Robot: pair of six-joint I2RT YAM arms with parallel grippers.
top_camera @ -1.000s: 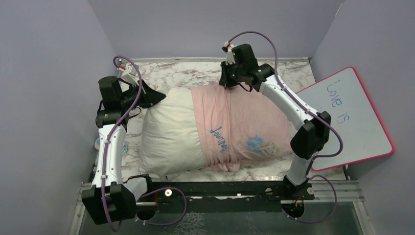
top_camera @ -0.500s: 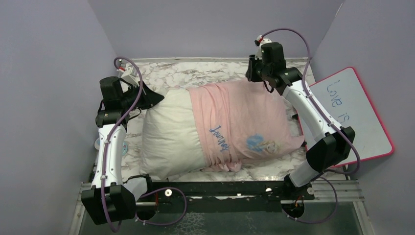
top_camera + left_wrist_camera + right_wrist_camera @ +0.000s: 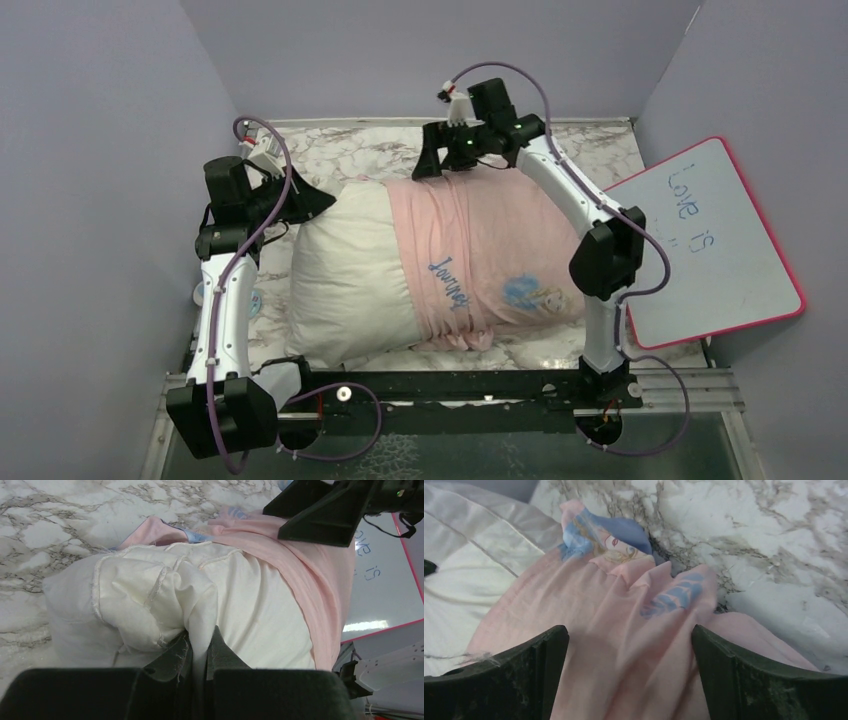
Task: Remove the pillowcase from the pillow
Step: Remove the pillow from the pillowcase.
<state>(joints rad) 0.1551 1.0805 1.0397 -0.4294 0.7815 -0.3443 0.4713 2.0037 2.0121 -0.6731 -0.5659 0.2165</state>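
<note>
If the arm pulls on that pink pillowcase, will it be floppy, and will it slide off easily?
Probably floppy: the pillowcase bunches in soft folds at its edge. Likely light, being thin cloth. It may drag rather than slip, since it hugs the plump pillow; the left gripper pinching the pillow's corner should anchor it.

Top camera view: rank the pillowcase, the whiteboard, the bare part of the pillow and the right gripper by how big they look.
1. pillowcase and whiteboard: too alike to separate.
2. Bare part of the pillow.
3. right gripper, clearly smallest, even though it sits raised and so nearer the camera.
</note>
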